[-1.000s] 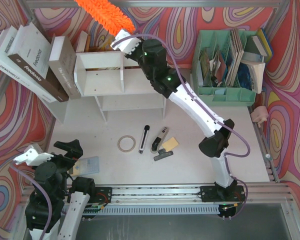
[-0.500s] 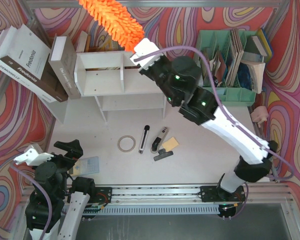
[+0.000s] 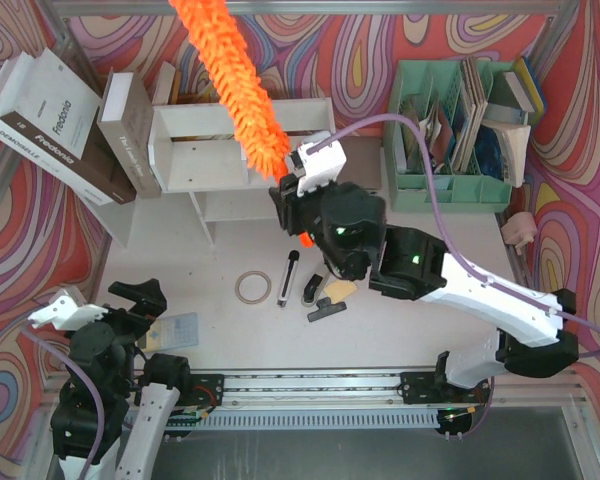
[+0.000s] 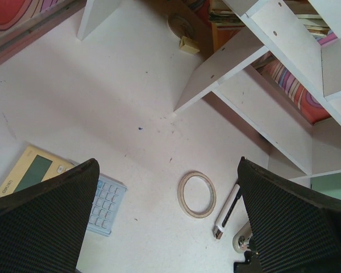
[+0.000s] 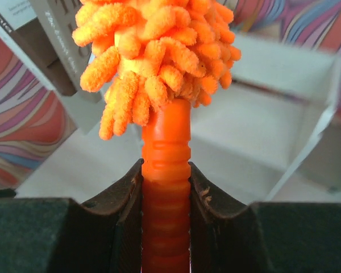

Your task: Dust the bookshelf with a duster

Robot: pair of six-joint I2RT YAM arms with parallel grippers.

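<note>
- Grip is made: the right end effector (image 5: 166, 187) is clamped on the ribbed orange handle of the duster (image 3: 230, 70), one finger on each side, with the fluffy head starting just beyond the fingertips.
- Ahead of that end effector, the duster head runs out over the top of the bookshelf (image 3: 205, 150), crossing above the upper tier near its central divider and reaching past the back edge.
- Whether the strands are touching the top board or hanging clear above it cannot be told from overhead; the wrist view shows the blurred white shelf, books and patterned wall beyond the head.
- The left end effector (image 4: 167, 165) has its fingers wide apart and holds nothing; below it on the tabletop (image 3: 230, 340) lie a ring (image 4: 197, 195) and a calculator (image 4: 34, 173).
- Judged progress: picking up is done and the duster is brought to the shelf, so dusting looks to be at an early or middle stage.
- Left, by the look of it: sweeping along the top, then both upper compartments and the lower tier, which sits nearer the end effector and lower.
- Nothing in the pictures shows which surfaces are already wiped.
</note>
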